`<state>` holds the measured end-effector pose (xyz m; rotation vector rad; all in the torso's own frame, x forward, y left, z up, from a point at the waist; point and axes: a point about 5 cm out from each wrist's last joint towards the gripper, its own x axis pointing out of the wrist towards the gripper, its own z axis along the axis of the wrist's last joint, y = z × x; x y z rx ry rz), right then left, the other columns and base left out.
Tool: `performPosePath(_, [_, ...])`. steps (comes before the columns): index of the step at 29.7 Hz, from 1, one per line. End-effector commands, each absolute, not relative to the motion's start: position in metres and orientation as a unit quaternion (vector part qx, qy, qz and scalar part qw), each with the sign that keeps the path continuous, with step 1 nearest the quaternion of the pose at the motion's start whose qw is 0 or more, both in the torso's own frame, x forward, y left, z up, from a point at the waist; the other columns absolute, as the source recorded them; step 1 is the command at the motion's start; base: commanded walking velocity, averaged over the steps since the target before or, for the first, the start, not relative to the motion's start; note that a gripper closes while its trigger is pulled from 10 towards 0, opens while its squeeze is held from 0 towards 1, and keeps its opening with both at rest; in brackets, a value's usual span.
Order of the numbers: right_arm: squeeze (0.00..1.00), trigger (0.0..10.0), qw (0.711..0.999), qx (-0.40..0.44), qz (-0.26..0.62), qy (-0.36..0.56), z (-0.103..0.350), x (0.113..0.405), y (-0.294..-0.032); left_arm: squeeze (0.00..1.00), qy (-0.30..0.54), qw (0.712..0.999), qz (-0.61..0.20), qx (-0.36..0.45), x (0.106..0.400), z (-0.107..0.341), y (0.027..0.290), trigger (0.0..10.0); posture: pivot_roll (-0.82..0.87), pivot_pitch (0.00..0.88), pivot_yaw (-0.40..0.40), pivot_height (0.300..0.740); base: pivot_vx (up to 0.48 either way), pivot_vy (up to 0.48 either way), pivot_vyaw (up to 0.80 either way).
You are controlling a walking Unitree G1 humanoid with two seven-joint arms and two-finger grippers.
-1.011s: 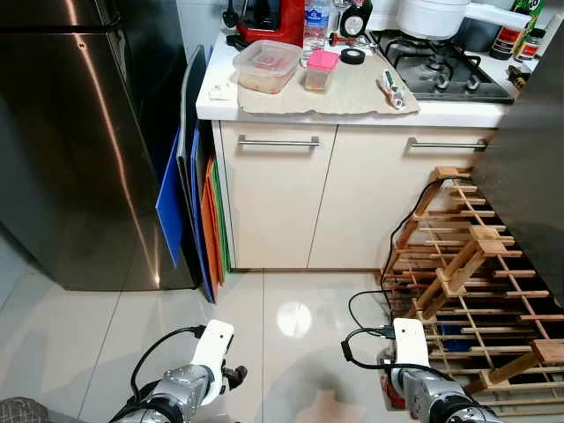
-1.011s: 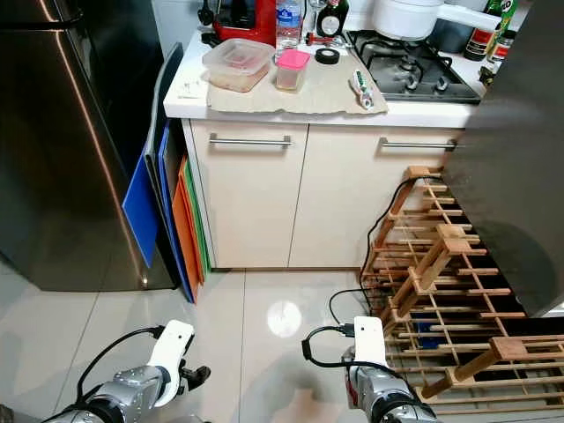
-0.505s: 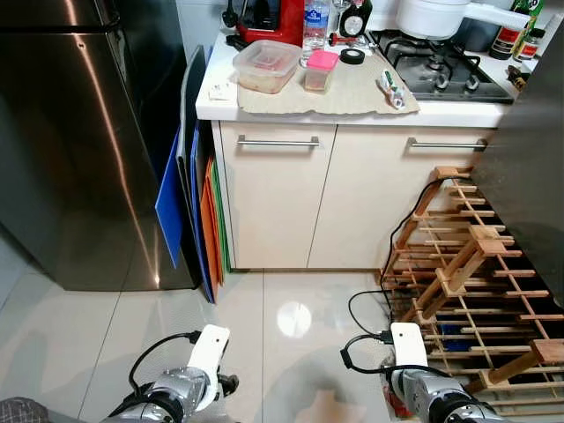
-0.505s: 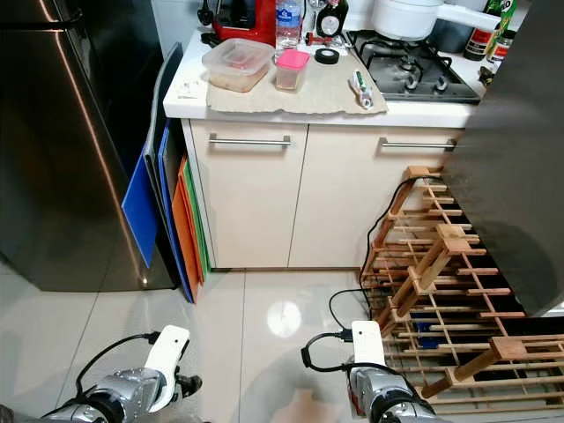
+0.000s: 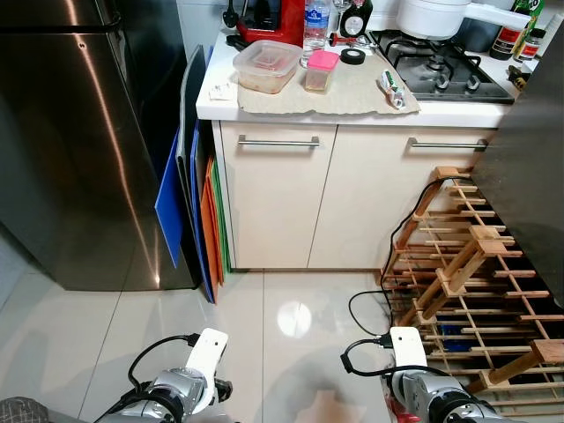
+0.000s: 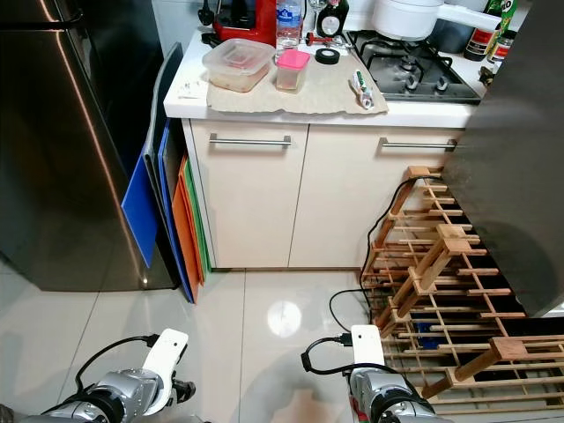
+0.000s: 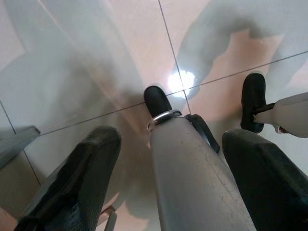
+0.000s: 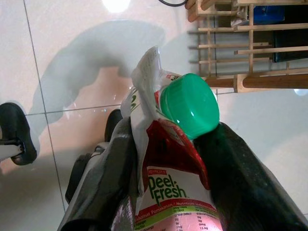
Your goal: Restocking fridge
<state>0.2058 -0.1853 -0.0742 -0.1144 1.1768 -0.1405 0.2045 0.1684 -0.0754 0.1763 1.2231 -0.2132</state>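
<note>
The steel fridge (image 5: 79, 150) stands at the left with its doors closed. Low over the floor tiles, my right gripper (image 8: 173, 137) is shut on a juice carton (image 8: 168, 192) with a green screw cap (image 8: 189, 111) and a red and white label. The right wrist (image 5: 410, 352) sits at the bottom edge of the head view. My left gripper (image 7: 173, 139) hangs open beside my leg, with nothing between its black fingers (image 7: 82, 178). Its wrist (image 5: 203, 357) is at the bottom left.
A cabinet counter (image 5: 220, 106) ahead holds a lidded food tub (image 5: 267, 66), a pink-lidded box (image 5: 321, 70) and a water bottle (image 5: 315, 22), next to a gas hob (image 5: 441, 66). Coloured boards (image 5: 198, 211) lean between fridge and cabinet. A wooden rack (image 5: 467, 273) and a cable (image 5: 370, 304) lie at the right.
Both wrists have sunk a little toward the bottom edge of the head view. The kitchen has kept its place.
</note>
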Motion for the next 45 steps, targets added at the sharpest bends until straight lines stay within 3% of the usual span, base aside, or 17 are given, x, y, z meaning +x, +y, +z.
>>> performPosePath(1, [0.00,10.0,0.830,-0.058,-0.071,0.550,-0.0709,0.2108,-0.1883,0.00,0.570,0.810,-0.098,0.094,0.2083,-0.0732,0.1693,10.0,0.12,0.000,-0.042,0.740,0.000,0.000,0.00])
performPosePath(45, [0.00,10.0,0.832,-0.059,-0.070,0.547,-0.0709,0.2105,-0.1903,0.00,0.572,0.809,-0.097,0.092,0.2074,-0.0738,0.1672,10.0,0.12,0.000,-0.046,0.740,0.000,0.000,0.00])
